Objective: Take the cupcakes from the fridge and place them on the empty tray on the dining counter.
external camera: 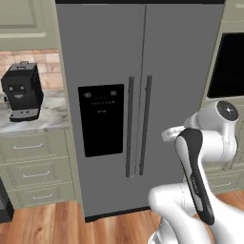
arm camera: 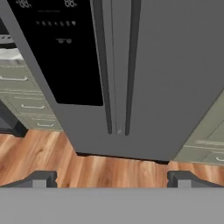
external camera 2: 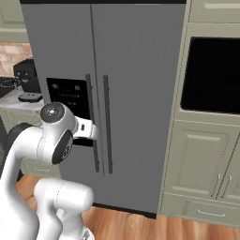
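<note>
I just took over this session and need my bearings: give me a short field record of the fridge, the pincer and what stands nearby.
fridge: grey double-door fridge, both doors shut
handles: two long vertical handles side by side at the centre seam
dispenser: black dispenser panel on the left door
pincer: pincer open, holding nothing, facing the lower part of the doors, not touching them
left of fridge: black coffee machine on a marble counter
right of fridge: dark oven above green cabinets
cupcakes: not yet reached

The arm (external camera: 202,190) is showing smooth, glossy white rounded shells, with a dark grey band running along one link and dark round caps sitting on its joints. The tool (arm camera: 112,178) is presenting two small dark grey, blocky finger tips.
</note>
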Tool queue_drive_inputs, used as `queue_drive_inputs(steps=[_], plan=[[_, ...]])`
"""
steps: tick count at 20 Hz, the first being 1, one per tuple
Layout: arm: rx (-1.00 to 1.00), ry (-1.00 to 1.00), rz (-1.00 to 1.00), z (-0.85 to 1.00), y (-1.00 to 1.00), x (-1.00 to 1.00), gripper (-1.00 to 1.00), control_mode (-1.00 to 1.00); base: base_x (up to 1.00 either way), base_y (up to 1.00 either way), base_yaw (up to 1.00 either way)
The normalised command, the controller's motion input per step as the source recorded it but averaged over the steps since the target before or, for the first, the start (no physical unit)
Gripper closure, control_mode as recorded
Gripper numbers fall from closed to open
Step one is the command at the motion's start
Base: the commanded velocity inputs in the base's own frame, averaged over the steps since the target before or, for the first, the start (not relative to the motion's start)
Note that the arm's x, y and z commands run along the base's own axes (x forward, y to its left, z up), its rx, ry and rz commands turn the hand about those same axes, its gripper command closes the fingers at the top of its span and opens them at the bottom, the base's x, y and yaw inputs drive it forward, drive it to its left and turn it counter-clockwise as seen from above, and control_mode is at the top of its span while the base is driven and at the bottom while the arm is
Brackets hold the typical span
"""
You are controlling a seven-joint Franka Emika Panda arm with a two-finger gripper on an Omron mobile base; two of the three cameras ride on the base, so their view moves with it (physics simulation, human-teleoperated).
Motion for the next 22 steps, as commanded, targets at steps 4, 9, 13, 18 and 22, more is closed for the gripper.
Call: queue_drive_inputs(steps=[4, 9, 13, 18, 22], plan=[[0.03, -0.06, -0.04, -0.11, 0.00, 0.83, -1.00, -1.00, 0.00, 0.00, 0.00], [0.05, -0.03, -0.04, -0.09, 0.00, 0.94, -1.00, -1.00, 0.00, 0.00, 0.00], [0.04, -0.02, -0.03, 0.00, 0.00, 0.79, -1.00, -1.00, 0.00, 0.00, 0.00], [0.07, -0.05, -0.02, -0.03, 0.00, 0.80, -1.00, -1.00, 0.00, 0.00, 0.00], [0.05, -0.08, -0.02, -0.06, 0.00, 0.77, -1.00, -1.00, 0.00, 0.00, 0.00]])
